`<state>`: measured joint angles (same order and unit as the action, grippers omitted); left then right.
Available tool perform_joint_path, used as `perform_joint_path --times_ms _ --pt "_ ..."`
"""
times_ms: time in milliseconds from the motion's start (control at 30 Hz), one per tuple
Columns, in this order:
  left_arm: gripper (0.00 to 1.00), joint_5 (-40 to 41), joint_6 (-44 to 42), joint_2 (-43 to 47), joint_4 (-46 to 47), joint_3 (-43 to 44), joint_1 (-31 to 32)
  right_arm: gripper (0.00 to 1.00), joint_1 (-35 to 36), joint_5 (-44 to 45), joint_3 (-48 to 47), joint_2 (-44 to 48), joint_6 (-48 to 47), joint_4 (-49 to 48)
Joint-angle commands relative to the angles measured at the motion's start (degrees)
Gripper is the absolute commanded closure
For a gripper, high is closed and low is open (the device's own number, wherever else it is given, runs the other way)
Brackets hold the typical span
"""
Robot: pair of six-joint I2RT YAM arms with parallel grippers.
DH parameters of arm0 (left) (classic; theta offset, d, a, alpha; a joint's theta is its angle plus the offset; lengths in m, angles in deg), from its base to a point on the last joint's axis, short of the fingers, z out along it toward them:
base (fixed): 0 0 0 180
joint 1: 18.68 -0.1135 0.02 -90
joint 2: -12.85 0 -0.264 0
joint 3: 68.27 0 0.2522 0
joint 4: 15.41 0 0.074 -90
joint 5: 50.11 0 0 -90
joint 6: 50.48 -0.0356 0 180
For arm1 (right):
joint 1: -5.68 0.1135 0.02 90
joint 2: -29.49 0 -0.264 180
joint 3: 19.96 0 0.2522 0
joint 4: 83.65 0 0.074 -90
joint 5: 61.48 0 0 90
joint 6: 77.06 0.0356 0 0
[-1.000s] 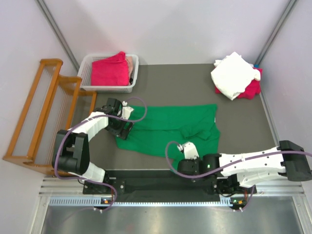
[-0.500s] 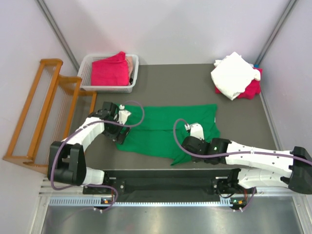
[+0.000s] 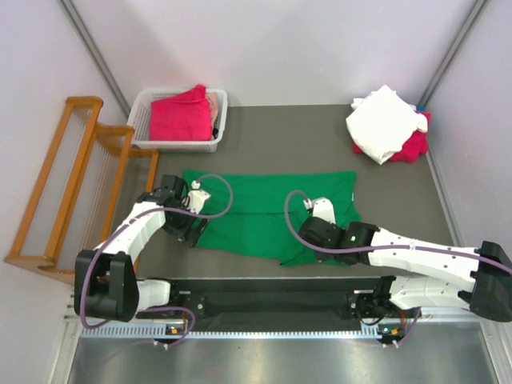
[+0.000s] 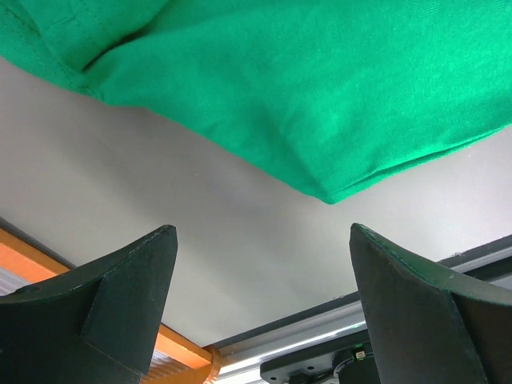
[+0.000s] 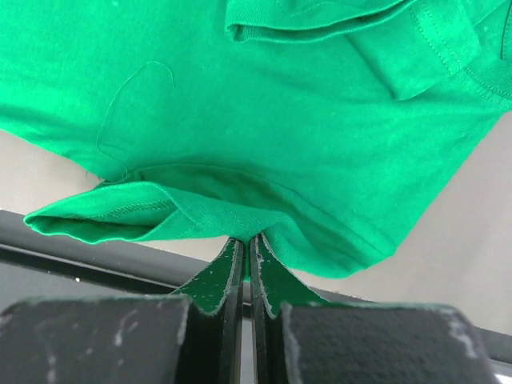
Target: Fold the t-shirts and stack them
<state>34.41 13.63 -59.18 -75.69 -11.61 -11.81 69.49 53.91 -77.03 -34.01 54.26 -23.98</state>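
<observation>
Top external: I look down from above and behind arm bases, far enough to take in whole table [image 3: 280,136], basket [image 3: 176,146] and rack [image 3: 82,102].

Left wrist: I look out past left gripper [image 4: 262,236], low and very near table, lens facing edge of green t-shirt [image 4: 320,88]; rack corner at bottom left.

Right wrist: same kind of seat behind right gripper [image 5: 246,240] (nearer still), cloth filling most of frame.

All three views share green t-shirt; left wrist and top also share rack and table.
</observation>
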Motion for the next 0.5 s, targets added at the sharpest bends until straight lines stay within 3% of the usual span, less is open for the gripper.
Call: perform_joint_path --times_ms 0,467 --pt "0.07 -1.6 -0.6 -2.1 1.3 1.5 0.0 1.0 -1.0 -0.8 -2.0 -0.7 -1.4 -2.1" --pt "0.07 -2.7 1.6 -11.2 7.2 5.0 2.2 1.0 -1.0 -3.2 -2.3 -2.0 -1.6 -4.1"
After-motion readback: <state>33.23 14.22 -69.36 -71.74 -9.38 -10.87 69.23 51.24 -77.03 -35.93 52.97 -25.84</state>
